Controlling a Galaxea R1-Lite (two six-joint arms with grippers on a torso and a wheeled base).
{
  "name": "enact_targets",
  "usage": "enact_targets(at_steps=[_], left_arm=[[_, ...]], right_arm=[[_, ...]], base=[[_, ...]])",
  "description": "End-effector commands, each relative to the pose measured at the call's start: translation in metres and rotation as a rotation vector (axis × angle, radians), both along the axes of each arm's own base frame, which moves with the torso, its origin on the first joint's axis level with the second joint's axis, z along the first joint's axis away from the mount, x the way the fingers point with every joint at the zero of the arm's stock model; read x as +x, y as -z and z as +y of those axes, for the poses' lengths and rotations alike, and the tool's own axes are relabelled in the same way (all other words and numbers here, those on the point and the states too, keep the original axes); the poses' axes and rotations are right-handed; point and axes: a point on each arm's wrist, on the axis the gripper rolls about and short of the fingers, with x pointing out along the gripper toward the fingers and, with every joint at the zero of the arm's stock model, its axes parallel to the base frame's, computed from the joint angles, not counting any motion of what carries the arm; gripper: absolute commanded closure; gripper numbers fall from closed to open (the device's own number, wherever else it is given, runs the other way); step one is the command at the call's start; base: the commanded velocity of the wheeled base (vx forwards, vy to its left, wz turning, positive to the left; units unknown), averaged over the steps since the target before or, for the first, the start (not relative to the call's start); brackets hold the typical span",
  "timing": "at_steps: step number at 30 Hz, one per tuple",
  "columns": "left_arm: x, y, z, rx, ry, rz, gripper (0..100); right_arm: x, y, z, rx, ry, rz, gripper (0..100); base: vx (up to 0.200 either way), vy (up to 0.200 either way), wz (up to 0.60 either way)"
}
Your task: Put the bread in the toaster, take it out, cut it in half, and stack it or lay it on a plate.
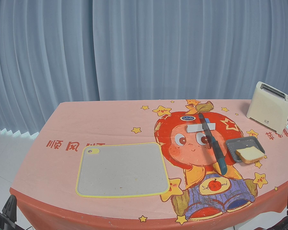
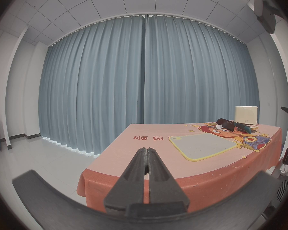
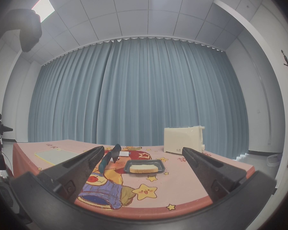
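At lower right we log bread (image 1: 250, 154) on tray (image 1: 243, 141), presumably staged near toaster (image 1: 270, 106) | left claw (image 2: 146, 150) closed | right claw (image 3: 143, 150) open

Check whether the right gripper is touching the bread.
Apart. The right wrist view shows the right gripper open, with a stretch of bare tablecloth between it and the bread lying in the tray.
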Motion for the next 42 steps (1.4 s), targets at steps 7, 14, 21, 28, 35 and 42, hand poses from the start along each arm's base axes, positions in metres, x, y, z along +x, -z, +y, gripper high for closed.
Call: enact_targets(at_steps=[7,14,21,28,35,42], left_arm=[[0.000,0.005,0.000,0.000,-0.001,0.000,100],[0.000,0.005,0.000,0.000,-0.001,0.002,100],[0.000,0.005,0.000,0.000,-0.001,0.002,100],[0.000,0.005,0.000,0.000,-0.001,0.002,100],[0.000,0.005,0.000,0.000,-0.001,0.002,100],[0.000,0.005,0.000,0.000,-0.001,0.000,100]], right_arm=[[0.001,0.013,0.001,-0.006,-0.027,0.078,0],[0.000,0.013,0.001,0.058,-0.065,0.133,0],[0.009,0.000,0.003,0.305,-0.145,0.244,0],[0.020,-0.005,0.004,0.542,-0.171,0.365,0],[0.025,-0.006,0.005,0.789,-0.228,0.457,0],[0.030,-0.010,0.007,1.016,-0.306,0.575,0]], base=[[0.000,0.000,0.00],[0.000,0.000,0.00],[0.000,0.000,0.00],[0.000,0.000,0.00],[0.000,0.000,0.00],[0.000,0.000,0.00]])
